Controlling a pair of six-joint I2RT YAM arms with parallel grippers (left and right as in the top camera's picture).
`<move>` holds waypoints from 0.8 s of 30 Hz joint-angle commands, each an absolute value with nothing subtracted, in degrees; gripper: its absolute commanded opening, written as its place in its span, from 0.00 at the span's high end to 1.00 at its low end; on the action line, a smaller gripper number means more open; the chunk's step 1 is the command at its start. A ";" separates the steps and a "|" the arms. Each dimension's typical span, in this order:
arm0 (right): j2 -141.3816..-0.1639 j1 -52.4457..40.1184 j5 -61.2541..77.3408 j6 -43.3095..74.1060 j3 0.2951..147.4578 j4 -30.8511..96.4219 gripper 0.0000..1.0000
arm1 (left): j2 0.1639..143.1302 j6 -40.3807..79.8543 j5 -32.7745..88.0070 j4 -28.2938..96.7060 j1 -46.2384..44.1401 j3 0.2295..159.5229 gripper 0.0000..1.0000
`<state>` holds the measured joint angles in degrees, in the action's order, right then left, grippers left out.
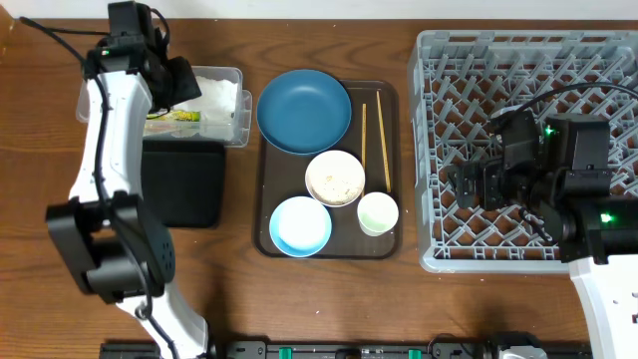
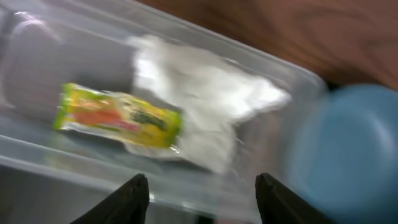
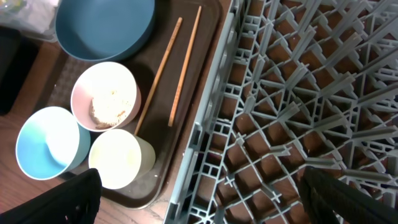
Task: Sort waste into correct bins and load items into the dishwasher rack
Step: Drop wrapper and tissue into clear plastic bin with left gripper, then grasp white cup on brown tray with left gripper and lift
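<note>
Left wrist: left fingers (image 2: 134, 200) spread, empty, above clear tub (image 2: 283, 70), glossy wrapper (image 2: 118, 117), crumpled tissue (image 2: 208, 99) inside; right fingers (image 3: 79, 200) spread

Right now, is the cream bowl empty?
No, the cream bowl holds whitish rice-like scraps in its bottom, seen from the right wrist.

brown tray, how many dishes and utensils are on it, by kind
plate: 1
bowls (cream bowl, light blue bowl): 2
cup: 1
chopsticks: 2
total: 6
</note>
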<state>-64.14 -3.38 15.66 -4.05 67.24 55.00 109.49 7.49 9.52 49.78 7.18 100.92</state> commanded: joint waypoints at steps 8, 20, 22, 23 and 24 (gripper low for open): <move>-64.88 -2.81 16.14 -4.34 68.47 54.68 0.01 | 103.74 -0.40 25.47 65.80 -6.04 100.92 0.47; -67.09 -3.03 17.63 -3.66 68.47 54.74 0.01 | 103.74 2.37 24.86 69.10 -22.52 99.79 0.46; -67.09 -3.03 17.61 -3.68 68.47 54.70 0.01 | 103.74 4.32 24.88 68.75 -24.67 98.76 0.46; -67.09 -3.03 17.61 -3.66 68.47 54.70 0.01 | 103.74 5.52 24.88 68.45 -25.91 97.84 0.46; -67.09 -3.03 17.61 -3.68 68.47 54.68 0.01 | 103.74 6.44 24.86 68.12 -27.07 96.86 0.46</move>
